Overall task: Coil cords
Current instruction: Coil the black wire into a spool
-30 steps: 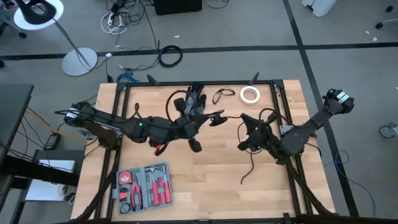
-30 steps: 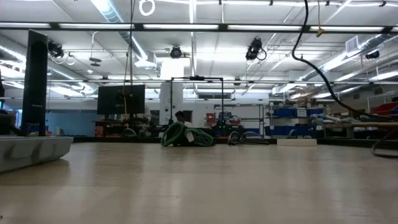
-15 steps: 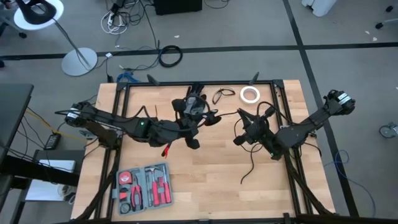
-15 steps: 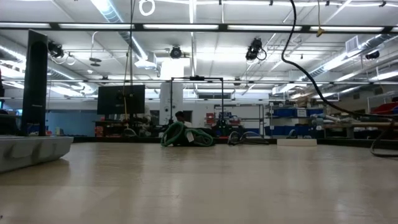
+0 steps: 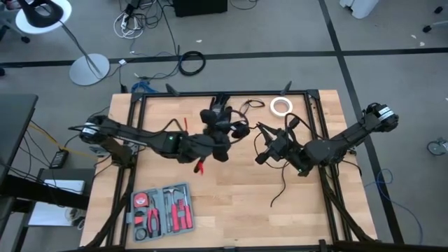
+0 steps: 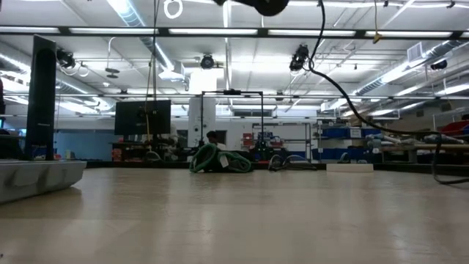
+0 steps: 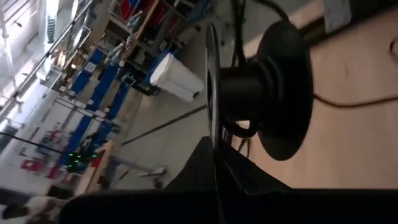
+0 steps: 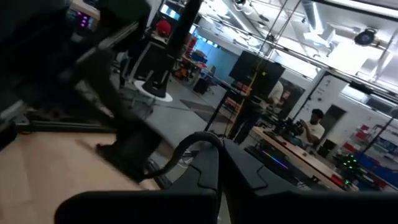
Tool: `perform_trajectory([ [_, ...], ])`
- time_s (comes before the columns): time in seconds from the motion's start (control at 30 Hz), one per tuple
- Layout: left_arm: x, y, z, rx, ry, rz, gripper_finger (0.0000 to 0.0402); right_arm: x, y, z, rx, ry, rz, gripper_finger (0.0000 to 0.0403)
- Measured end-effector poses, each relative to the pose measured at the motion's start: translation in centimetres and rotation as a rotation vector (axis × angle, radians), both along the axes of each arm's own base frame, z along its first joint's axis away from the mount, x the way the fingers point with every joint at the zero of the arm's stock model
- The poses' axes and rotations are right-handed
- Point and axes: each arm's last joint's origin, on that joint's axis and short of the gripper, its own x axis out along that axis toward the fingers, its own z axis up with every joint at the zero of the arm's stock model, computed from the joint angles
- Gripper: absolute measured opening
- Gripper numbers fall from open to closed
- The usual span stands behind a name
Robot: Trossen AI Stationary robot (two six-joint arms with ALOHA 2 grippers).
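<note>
Cord (image 5: 283, 183) trailing from right hand (image 5: 260, 155), both hands closed

Bare tabletop (image 5: 231, 203) lies open between tool case (image 5: 162, 211) and dangling cord (image 5: 282, 187).

Overhead camera looks straight down on table (image 5: 238, 203); low camera faces level across it; wrist cameras ride close.

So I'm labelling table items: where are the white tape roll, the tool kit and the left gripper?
white tape roll (image 5: 281, 106): high view, on its ring.
tool kit (image 5: 162, 210): high view, tray middle.
left gripper (image 5: 222, 120): high view, at its fingertips.
</note>
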Motion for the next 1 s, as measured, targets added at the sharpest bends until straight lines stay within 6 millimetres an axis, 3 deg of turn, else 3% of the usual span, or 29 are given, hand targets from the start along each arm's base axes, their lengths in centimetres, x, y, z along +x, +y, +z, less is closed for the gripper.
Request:
perform_trajectory([
  [0.2,1.0,1.2,-1.5,0.094,0.096,0.092,0.0,-0.2,0.2,0.3,-0.007,-0.001,-0.008,0.0006],
  [0.4,1.2,2.7,-1.4,0.091,0.091,0.115,0.0,-0.4,0.5,0.1,-0.003,0.011,-0.02,0.0006],
  [0.63,1.6,2.6,-0.9,0.099,0.049,0.077,0.0,-0.1,-0.2,-0.6,-0.007,0.075,-0.114,0.0012],
  [0.83,1.5,2.6,-1.0,0.107,0.062,0.092,0.0,0.2,0.2,-0.7,0.023,0.006,0.053,0.0047],
  [1.0,1.5,2.7,-0.7,0.139,0.062,0.116,0.0,1.0,0.5,-2.0,0.093,0.009,0.23,0.0073],
])
